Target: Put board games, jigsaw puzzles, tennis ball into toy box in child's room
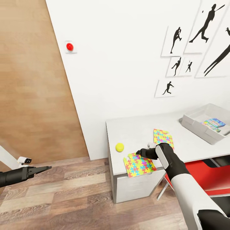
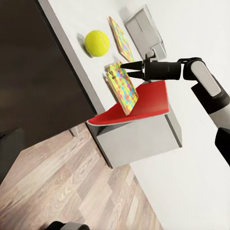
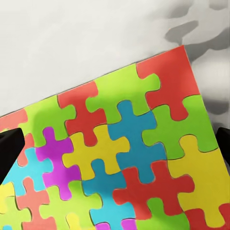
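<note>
The flat, bright multicoloured jigsaw puzzle sheet [image 1: 139, 164] overhangs the front edge of the glossy pale grey table [image 1: 134, 132], likely thin, light and bendable, best pinched there by the right gripper [image 1: 138, 152], jaws spread above it

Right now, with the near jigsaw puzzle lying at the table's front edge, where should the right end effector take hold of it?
Probably at the overhang. The near jigsaw puzzle is a thin flat sheet lying flush on the table, so fingers cannot get under it from above. Its front edge juts past the table's front rim, so the right end effector, poised open over it, could come from the front and pinch that edge, one finger above, one below.
</note>
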Robot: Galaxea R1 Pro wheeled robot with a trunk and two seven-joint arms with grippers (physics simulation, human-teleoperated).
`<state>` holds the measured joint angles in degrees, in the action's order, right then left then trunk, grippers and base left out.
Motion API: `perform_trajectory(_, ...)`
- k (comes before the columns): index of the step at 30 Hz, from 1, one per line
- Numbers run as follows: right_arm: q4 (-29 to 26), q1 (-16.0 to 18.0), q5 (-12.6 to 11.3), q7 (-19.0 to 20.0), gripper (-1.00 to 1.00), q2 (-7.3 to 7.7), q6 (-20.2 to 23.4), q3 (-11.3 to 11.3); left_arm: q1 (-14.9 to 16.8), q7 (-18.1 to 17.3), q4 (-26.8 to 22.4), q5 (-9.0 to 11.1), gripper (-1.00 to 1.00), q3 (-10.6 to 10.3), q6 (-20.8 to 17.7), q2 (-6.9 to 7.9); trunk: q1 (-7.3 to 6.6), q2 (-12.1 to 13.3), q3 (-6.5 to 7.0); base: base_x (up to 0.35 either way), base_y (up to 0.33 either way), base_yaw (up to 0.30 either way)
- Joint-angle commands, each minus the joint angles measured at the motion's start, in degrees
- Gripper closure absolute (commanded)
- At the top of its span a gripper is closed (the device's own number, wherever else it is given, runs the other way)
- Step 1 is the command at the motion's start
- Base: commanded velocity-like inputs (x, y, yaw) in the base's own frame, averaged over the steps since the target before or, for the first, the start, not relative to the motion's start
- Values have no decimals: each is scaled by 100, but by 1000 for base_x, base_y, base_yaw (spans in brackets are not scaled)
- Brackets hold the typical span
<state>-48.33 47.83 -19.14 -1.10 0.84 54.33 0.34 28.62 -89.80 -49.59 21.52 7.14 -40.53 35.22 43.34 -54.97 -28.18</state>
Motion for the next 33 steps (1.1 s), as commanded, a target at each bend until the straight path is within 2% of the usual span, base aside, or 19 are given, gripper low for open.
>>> perform_trajectory(1, 106, 0, -19, -14, -100, 3, 24, 4, 3, -20, -1, 1, -100, -2, -61, 2, 1, -4, -7, 0, 0, 0)
perform_trajectory(10, 57, 2, -40, -13, -100, 9, 20, -21, 3, -20, 1, 1, -100, -2, -61, 2, 1, -4, 20, 0, 0, 0)
perform_trajectory(17, -385, -5, -88, -13, -100, 56, 60, -74, 3, -20, 2, 1, -100, -2, -61, 2, 1, -4, 80, 0, 0, 0)
perform_trajectory(21, -888, -55, -107, -2, -100, 70, 133, -273, 3, -20, 2, 1, -100, -2, -61, 2, 1, -4, 114, 0, 0, 0)
perform_trajectory(27, -1335, -98, -118, 10, -100, 73, 336, -530, 3, -20, 2, 1, -100, -2, -61, 2, 1, -4, 161, 0, 0, 0)
perform_trajectory(33, -1684, -153, -132, 37, -100, 74, 546, -624, 3, -20, 2, 1, -100, -2, -61, 2, 1, -4, 208, 0, 0, 0)
